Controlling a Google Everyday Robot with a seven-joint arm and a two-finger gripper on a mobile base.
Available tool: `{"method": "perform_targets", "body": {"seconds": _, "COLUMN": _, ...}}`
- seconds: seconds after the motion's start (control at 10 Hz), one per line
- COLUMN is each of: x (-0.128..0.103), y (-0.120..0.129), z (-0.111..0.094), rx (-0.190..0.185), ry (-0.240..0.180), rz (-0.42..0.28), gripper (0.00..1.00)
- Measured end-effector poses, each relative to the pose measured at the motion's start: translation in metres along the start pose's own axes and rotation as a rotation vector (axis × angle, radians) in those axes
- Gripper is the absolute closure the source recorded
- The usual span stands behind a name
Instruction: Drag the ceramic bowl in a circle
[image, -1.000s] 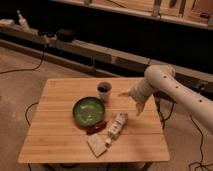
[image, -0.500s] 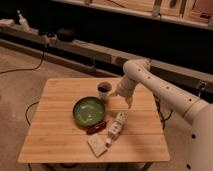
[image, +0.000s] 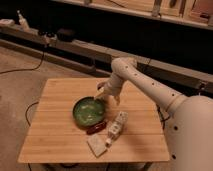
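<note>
The gripper hangs at the far right rim of the ceramic bowl, its fingers spread wide and holding nothing; whether it touches the rim I cannot tell. The green bowl sits near the middle of the wooden counter. Just at the bowl's near edge lies a small red item. Right of the bowl, nearer the front, lies a white bottle-like item, and beside that a pale block.

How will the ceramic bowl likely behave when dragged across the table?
Its glossy glaze suggests the ceramic bowl may slip from the gripper at its far rim. Wide and shallow, it should slide, not tip.
</note>
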Motion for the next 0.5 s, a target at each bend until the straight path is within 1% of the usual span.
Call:
{"method": "perform_targets", "body": {"seconds": 0.1, "x": 0.002, "y": 0.002, "z": 0.012, "rx": -0.013, "ry": -0.009, "rz": -0.014, "gripper": 0.2}}
{"method": "perform_targets", "body": {"seconds": 0.3, "x": 0.007, "y": 0.016, "z": 0.034, "rx": -0.049, "ry": -0.02, "rz": -0.01, "gripper": 0.2}}
{"method": "perform_targets", "body": {"seconds": 0.4, "x": 0.01, "y": 0.021, "z": 0.045, "rx": -0.063, "ry": -0.013, "rz": 0.006, "gripper": 0.21}}
{"method": "perform_targets", "body": {"seconds": 0.5, "x": 0.016, "y": 0.026, "z": 0.052, "rx": -0.073, "ry": 0.01, "rz": 0.036, "gripper": 0.28}}
